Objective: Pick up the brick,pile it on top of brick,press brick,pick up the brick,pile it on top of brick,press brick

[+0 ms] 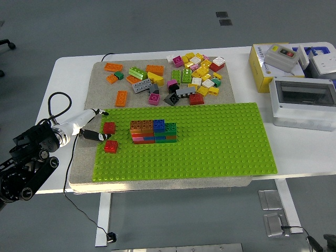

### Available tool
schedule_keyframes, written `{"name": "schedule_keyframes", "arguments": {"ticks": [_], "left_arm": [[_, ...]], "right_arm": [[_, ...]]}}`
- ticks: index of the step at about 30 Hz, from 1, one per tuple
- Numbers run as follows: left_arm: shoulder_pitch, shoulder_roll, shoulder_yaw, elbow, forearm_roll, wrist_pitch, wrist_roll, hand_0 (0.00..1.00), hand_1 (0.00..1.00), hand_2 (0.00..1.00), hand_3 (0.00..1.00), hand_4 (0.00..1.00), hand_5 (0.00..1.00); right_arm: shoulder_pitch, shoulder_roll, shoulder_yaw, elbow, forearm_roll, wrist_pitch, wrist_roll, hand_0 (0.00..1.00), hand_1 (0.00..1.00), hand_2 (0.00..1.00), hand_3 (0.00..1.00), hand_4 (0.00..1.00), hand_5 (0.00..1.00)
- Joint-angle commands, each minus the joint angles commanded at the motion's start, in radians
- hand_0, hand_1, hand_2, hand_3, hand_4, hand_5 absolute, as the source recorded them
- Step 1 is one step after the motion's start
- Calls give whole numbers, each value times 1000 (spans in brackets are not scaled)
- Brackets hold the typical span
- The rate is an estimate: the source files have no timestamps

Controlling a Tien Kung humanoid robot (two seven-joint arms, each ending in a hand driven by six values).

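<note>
My left hand reaches in from the left to the left edge of the green baseplate. It is open: the white fingers point right and the thumb is spread below them, with nothing held. Just right of the hand, one red brick sits on the plate. A second red brick lies a little nearer, by the thumb tip. Further right stands a low wall of stacked bricks, with brown, blue and green on top.
Several loose bricks lie scattered on the grey mat behind the plate, with orange ones at the left. Boxes and a grey enclosure stand at the table's right. A black cable loops by my left wrist.
</note>
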Motion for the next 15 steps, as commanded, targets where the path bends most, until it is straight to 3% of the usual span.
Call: {"name": "schedule_keyframes", "arguments": {"ticks": [15], "left_arm": [[-4,-8,10,22,-16,12,-9,998,998,998,850,787,352]], "right_arm": [[0,-1,-7,0,8,-3,3,729,676,680,765,606,994]]}}
